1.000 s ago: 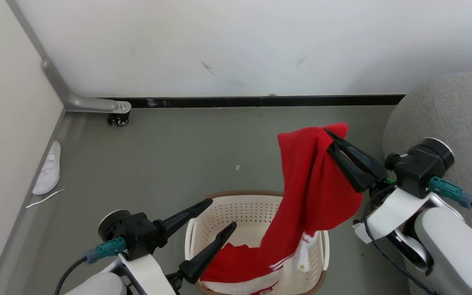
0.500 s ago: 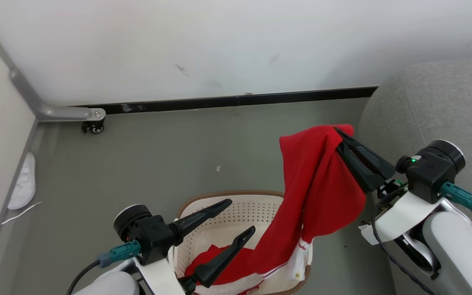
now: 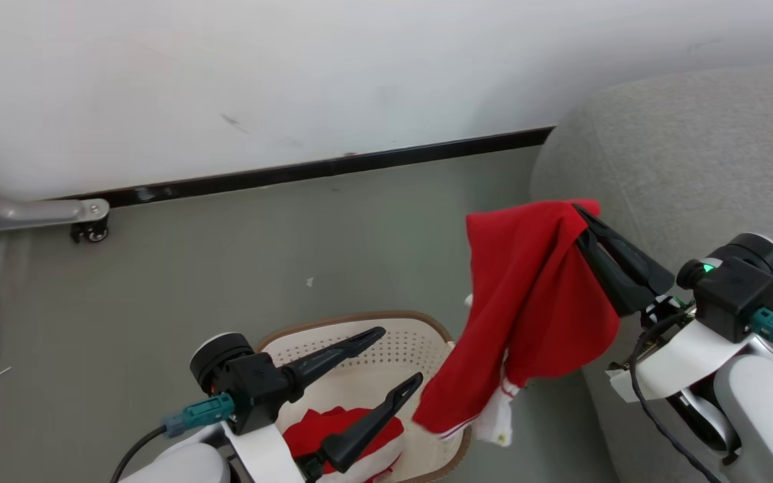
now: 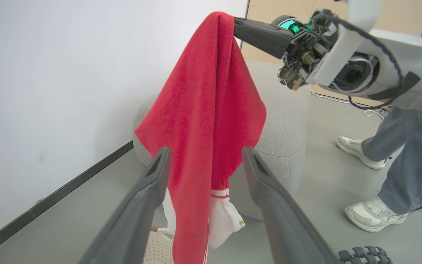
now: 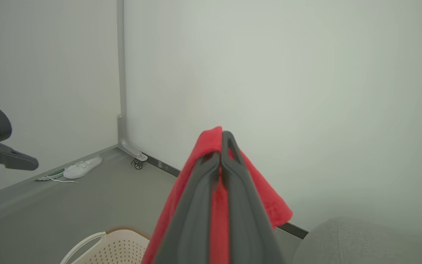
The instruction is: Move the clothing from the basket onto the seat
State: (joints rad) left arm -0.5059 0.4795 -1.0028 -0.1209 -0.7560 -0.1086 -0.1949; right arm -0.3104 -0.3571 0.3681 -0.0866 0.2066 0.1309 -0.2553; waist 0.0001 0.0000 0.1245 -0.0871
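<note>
At lower left we see our left gripper (image 3: 400,355), jaws spread wide and empty, hovering over the basket (image 3: 333,320), where a second garment (image 3: 333,429) lies crumpled. Right of it the held garment (image 3: 527,302) hangs in the air, pinched at its top fold by our right gripper (image 3: 584,218), whose jaws are closed tight on the cloth. Furthest right is the grey seat (image 3: 682,154). We judge the risks thus: the pinch takes only a small fold, so the cloth could slip free over the floor; the low white-trimmed hem, close by the basket rim, could snag there or catch on the open left gripper. The garment's long axis runs near vertical, gripped end up, hem pointing down and slightly left toward the basket
</note>
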